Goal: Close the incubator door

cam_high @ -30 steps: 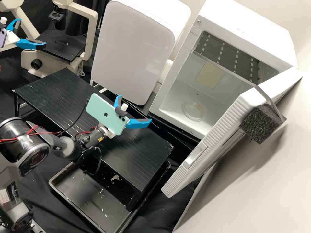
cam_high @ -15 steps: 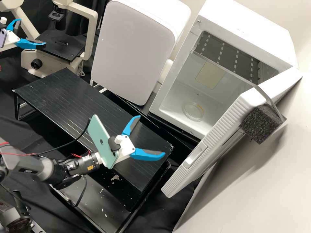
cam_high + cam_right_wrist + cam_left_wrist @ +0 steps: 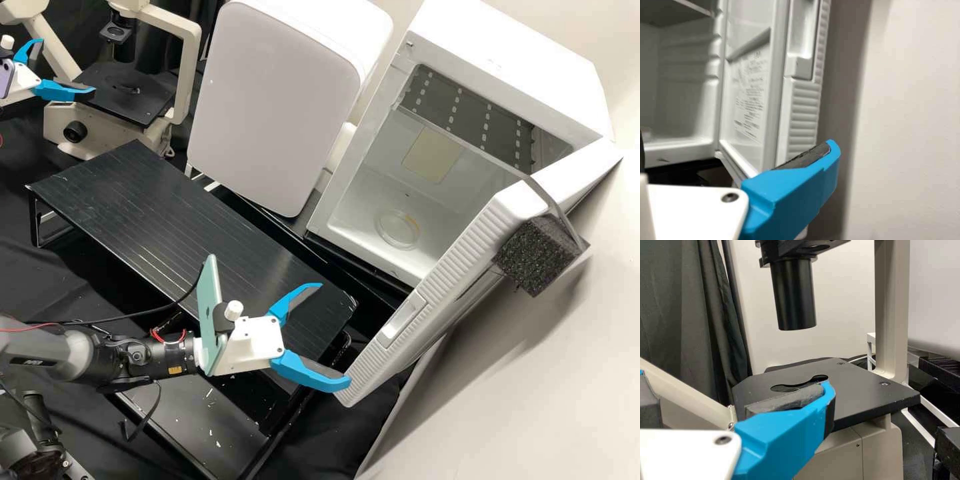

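The white incubator (image 3: 507, 57) stands at the right of the high view with its door (image 3: 448, 272) swung wide and a recessed handle (image 3: 403, 321) in the door's ribbed edge. My right gripper (image 3: 334, 334) is open at the door's near lower end; one fingertip overlaps that corner, and I cannot tell if they touch. In the right wrist view, a finger of the right gripper (image 3: 735, 159) lies in front of the door (image 3: 804, 112). Far off at the microscope, my left gripper (image 3: 67, 65) is open and empty; in the left wrist view the left gripper (image 3: 740, 394) is beside the microscope stage (image 3: 870, 395).
A black raised shelf (image 3: 193, 233) lies behind the right gripper, with a black tray (image 3: 200, 420) under it. A closed white unit (image 3: 273, 107) stands left of the incubator. Black foam (image 3: 539, 257) sits on the door's outer side, near the wall (image 3: 533, 387).
My right gripper has moved from over the shelf toward the near right, up to the door's near corner, and turned on the way. The door and the left gripper have kept still.
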